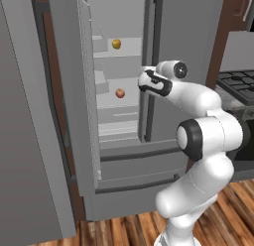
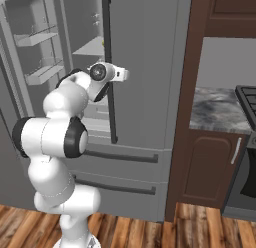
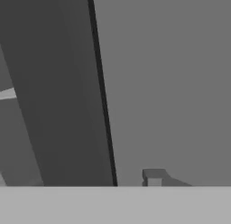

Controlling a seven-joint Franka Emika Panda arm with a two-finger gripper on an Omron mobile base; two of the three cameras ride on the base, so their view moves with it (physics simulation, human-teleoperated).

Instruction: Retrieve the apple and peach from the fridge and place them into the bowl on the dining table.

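Fridge (image 1: 198, 51) before me: left door open. Apple (image 1: 116, 43) on upper shelf, peach (image 1: 120, 93) one shelf lower.

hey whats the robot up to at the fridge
The white robot arm is parked in front of the grey fridge, whose left door is swung open. Two fruits sit untouched on the shelves inside: a yellowish one higher up and a reddish one a shelf below. The arm's hand is raised near the right door's dark handle at the edge of the opening, and holds no fruit yet.
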